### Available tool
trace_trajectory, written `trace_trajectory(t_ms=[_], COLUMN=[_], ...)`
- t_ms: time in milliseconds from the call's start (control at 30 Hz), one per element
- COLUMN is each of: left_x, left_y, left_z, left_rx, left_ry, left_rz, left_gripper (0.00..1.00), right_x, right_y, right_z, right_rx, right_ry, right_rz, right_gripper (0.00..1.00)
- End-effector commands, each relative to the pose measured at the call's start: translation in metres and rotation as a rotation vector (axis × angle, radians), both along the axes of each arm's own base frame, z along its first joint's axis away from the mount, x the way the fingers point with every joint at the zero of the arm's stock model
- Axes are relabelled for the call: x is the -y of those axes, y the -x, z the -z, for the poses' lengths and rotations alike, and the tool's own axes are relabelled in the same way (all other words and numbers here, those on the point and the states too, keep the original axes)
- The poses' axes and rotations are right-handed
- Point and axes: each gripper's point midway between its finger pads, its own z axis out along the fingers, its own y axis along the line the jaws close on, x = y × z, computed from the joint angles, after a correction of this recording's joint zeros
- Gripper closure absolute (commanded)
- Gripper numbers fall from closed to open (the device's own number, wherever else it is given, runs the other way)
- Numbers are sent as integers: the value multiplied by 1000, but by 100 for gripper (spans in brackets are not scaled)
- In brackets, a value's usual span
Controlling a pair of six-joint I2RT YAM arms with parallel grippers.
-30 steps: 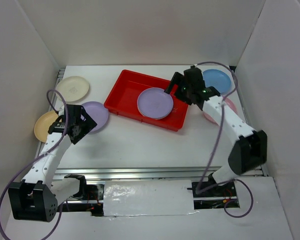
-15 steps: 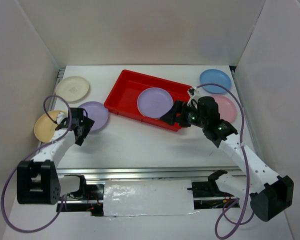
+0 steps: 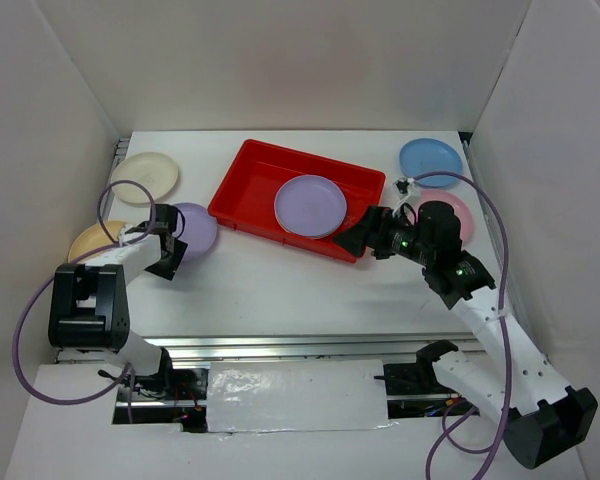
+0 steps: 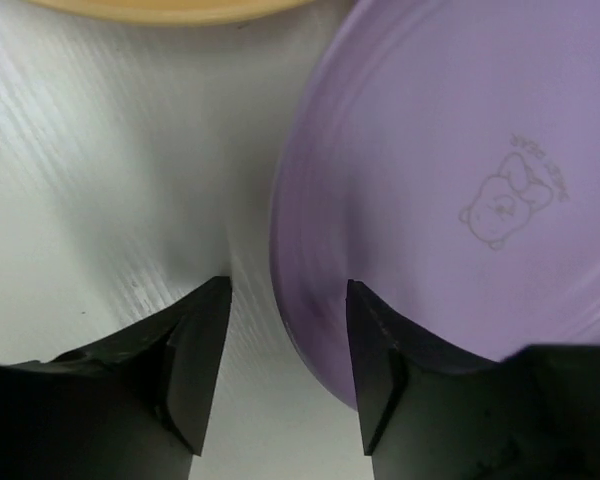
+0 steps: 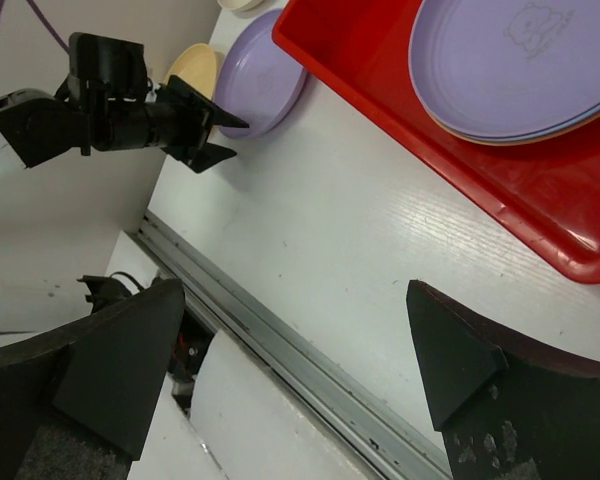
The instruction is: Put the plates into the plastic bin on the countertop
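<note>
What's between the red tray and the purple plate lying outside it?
Nothing: the red plastic bin sits right up against that round purple plate, clearest in the right wrist view.

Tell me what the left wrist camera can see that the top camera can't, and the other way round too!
Only the left wrist camera shows the little bear drawing stamped on the purple plate on the table, whose rim shows between the open left fingers. Of the two, only the top camera shows the red bin holding a second purple plate, plus the cream plate, blue plate, pink plate and right fingers. Both show the purple plate on the table and the yellow-orange plate beside it.
</note>
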Motion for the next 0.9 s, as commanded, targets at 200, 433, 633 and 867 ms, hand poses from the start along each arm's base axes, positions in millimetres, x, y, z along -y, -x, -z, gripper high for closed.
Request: trace_trajectory(t_ms=[200,433,633,867], left_x=[6,18,20,43], left_y=[-1,32,68,47], left_z=[4,-20,-43,-145], left_rx=[-17,20,44,260], left_ry=[-29,-53,-62,-171], left_rz=[-16,-52,-99,87], left_gripper=[79,100,100,100], right_x=[15,18,16,27], right_y=[11,18,23,18], right_z=[-34,-48,-53,-52], right_rx=[97,123,122,116], right_ry=[-10,-37,-62,-38], right_rz=[16,29,15,91], right_gripper=[0,0,0,0])
